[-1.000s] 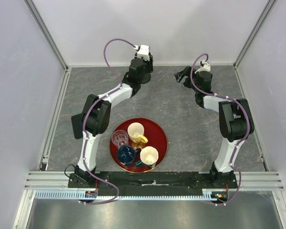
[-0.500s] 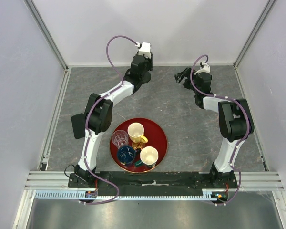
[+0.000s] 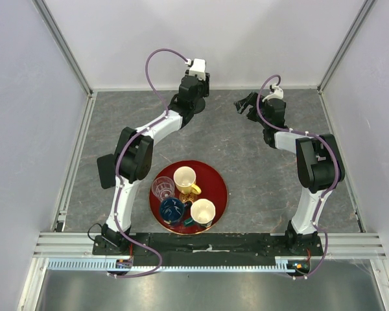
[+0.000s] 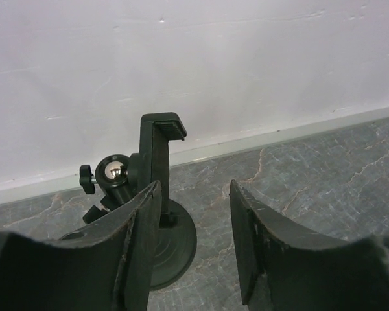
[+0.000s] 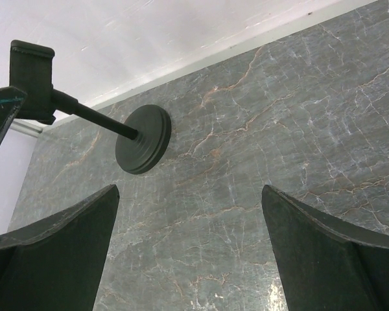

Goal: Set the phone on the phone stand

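The left arm (image 3: 157, 126) reaches a touch farther toward the far edge of the bench (image 3: 246, 168) than a second ago. Its wrist now hangs right over the phone stand (image 4: 161, 162), which sits at that far edge, a little left of the middle. The left fingers (image 4: 136, 259) are spread apart with nothing between them. One finger is just in front of the stand's upright clamp head, and the round base shows behind it.

The right arm (image 3: 292, 139) stays almost still near the far edge too. The right fingers (image 5: 311, 259) are wide apart and empty, looking across bare bench at the stand's disc base.

So only the left arm is closing in on the stand, but where is the phone? I can't make it out in any view. A dark, green-edged sliver sits at the left border of the right wrist view, beside the clamp head, and it's too cropped to name. With neither arm carrying anything, I'd say the placement itself isn't under way yet.

The red tray (image 3: 219, 176) of cups sits untouched at the near edge.
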